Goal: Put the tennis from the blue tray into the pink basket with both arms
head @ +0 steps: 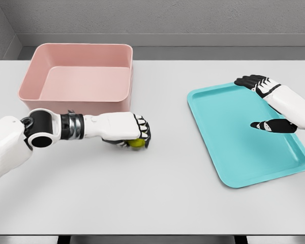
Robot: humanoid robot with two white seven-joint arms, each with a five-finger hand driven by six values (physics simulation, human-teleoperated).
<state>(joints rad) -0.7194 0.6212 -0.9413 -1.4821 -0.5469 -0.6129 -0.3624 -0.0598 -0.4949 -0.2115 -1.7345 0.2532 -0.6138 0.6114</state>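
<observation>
Left of frame centre, the left hand (128, 133) curls closed around the tennis ball (136, 144) just below the pink basket (73, 96); the carry looks underway, with lift over the rim next, while the right hand (259, 86) hovers slack-fingered over the blue tray (234, 168).

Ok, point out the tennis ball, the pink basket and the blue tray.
tennis ball (137, 144), head view, exposed lower side under the left hand.
pink basket (76, 105), head view, front wall.
blue tray (229, 132), head view, bare floor.

Nothing here can be read: the pink basket (76, 76), the blue tray (244, 132), the white counter (157, 203) and the robot's arms carry no writing, label, brand, number or sign.
</observation>
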